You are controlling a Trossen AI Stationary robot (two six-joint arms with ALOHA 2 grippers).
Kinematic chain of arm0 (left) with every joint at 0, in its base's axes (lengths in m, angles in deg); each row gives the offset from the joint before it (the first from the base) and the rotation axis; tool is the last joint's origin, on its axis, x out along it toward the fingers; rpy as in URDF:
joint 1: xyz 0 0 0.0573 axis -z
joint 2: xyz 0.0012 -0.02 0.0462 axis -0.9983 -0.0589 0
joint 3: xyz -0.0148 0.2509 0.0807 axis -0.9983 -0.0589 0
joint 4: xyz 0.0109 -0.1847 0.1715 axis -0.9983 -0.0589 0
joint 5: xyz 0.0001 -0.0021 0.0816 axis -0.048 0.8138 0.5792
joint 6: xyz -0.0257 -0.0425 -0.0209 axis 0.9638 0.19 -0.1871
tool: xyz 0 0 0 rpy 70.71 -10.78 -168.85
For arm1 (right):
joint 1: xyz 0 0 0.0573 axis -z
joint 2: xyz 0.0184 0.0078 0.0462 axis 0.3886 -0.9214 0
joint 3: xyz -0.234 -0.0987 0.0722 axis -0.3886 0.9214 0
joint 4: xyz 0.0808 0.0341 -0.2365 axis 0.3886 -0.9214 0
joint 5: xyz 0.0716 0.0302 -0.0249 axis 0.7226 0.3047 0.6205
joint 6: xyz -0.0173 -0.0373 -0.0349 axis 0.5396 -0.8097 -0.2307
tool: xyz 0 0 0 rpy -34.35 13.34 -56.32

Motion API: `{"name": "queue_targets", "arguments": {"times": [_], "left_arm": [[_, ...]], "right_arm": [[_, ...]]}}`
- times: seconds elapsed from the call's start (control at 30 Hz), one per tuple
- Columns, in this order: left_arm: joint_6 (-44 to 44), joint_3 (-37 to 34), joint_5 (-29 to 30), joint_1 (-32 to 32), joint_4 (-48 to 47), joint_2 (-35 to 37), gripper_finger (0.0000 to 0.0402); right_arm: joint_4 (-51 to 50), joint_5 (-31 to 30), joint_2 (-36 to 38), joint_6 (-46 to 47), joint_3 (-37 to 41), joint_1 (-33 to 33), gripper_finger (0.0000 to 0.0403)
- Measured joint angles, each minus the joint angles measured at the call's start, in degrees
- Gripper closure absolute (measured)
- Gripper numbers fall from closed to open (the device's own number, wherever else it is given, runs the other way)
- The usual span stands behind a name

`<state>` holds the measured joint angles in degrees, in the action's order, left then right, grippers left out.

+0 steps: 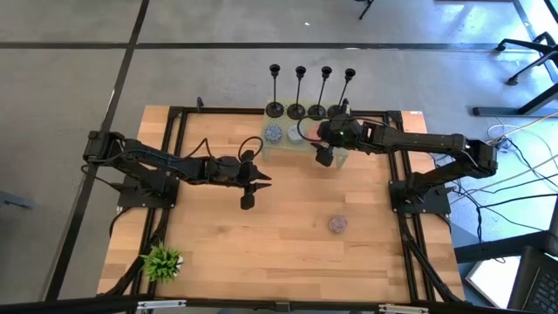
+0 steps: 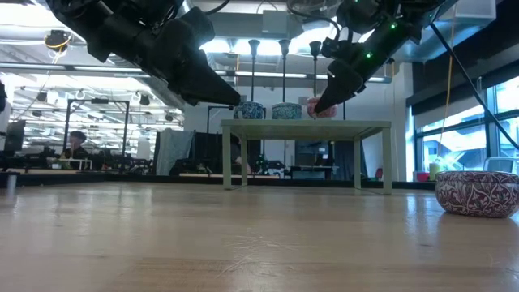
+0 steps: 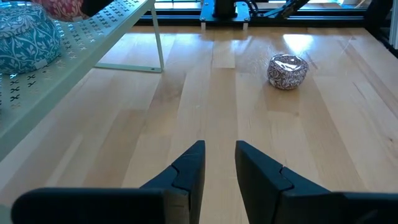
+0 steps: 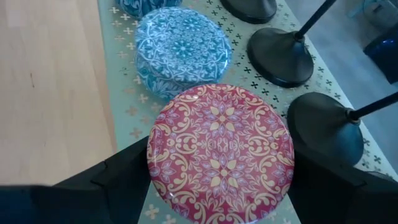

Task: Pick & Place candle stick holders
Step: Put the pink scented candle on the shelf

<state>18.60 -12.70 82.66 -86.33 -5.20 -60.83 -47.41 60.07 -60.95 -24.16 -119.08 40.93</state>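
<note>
Right gripper (image 4: 217, 186) above small pale green perforated shelf (image 1: 281, 150), fingers spread either side of round red patterned tin (image 4: 221, 146); contact not clear. Tin mostly hidden in high view. Four candle stick holders (image 1: 311, 92), black, round flat bases, thin stems, in row along shelf far edge; tops cut off in wrist view. Two blue patterned tins (image 4: 181, 48). One purple patterned tin (image 3: 287, 70) on wooden table (image 1: 288, 235). Left gripper (image 3: 219, 168) above table middle, fingers slightly apart, holding nothing.

The right pincer (image 4: 219, 186) fingers are on either side of the red patterned tin (image 4: 221, 152); the candle stick holders (image 4: 281, 56) lose their stems at the edge.
</note>
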Motion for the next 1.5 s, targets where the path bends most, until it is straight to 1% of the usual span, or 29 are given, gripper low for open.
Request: {"name": "queue_targets", "arguments": {"times": [0.13, 0.37, 0.6, 0.67, 0.8, 0.93, 1.17, 1.5], "left_arm": [[0.0, 0.0, -0.01, 0.0, 0.0, 0.0, 0.0318], [0.0, 0.0, 0.0, 0.0, 0.0, 0.0, 0.0318], [0.0, 0.0, -0.02, 0.0, 0.0, 0.0, 0.0318], [0.0, 0.0, -0.01, 0.0, 0.0, 0.0, 0.0318], [0.0, 0.0, 0.0, 0.0, 0.0, 0.0, 0.0318], [0.0, -0.02, -0.01, 0.0, 0.0, 0.0, 0.0318], [0.0, 0.0, 0.0, 0.0, 0.0, 0.0, 0.0318], [-0.01, -0.02, 0.0, 0.0, 0.0, 0.0, 0.0318]], "right_arm": [[0.01, 0.06, 0.0, 0.26, 0.0, 0.0, 0.0086], [-1.32, 0.19, 0.0, 4.44, 0.0, -0.01, 0.0086], [-1.7, 5.01, 0.0, 4.77, -0.02, -0.11, 0.0086], [-1.51, 5.54, 0.0, 4.69, -0.02, -0.11, 0.0086], [-0.12, 5.29, 0.0, 4.27, 0.0, -0.04, 0.0086], [-0.02, 1.95, 0.0, 4.19, 0.0, 0.1, 0.0086], [-0.87, 2.36, 0.0, 4.68, 0.0, 1.0, 0.0086], [1.17, 2.97, 0.0, 5.0, 0.0, 2.14, 0.0086]]}}
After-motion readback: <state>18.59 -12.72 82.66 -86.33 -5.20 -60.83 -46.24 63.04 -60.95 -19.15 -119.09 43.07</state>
